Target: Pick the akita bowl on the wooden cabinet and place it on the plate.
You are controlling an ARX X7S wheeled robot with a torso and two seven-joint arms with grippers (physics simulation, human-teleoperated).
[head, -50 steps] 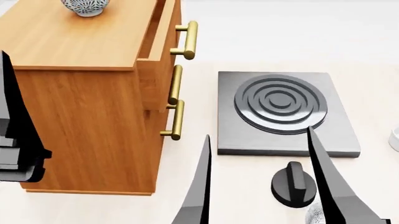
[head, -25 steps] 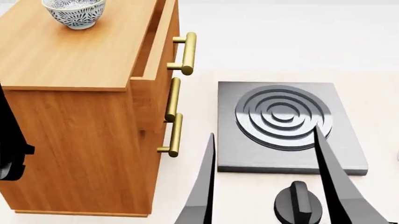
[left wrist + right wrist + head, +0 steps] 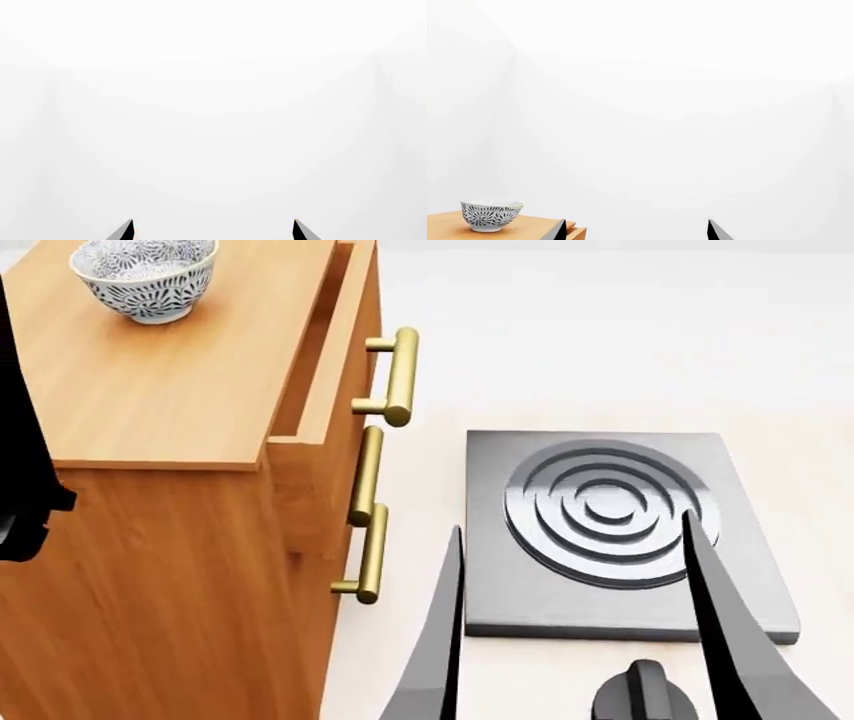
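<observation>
The akita bowl (image 3: 144, 278) sits upright near the back of the wooden cabinet (image 3: 174, 370) top, untouched. The right hand (image 3: 587, 600) is held higher than the cabinet top, pointing forward, fingers spread wide and empty; the left hand (image 3: 213, 231) also shows parted tips. I'd lift an arm well above the cabinet edge first, then descend straight over the rim.
</observation>
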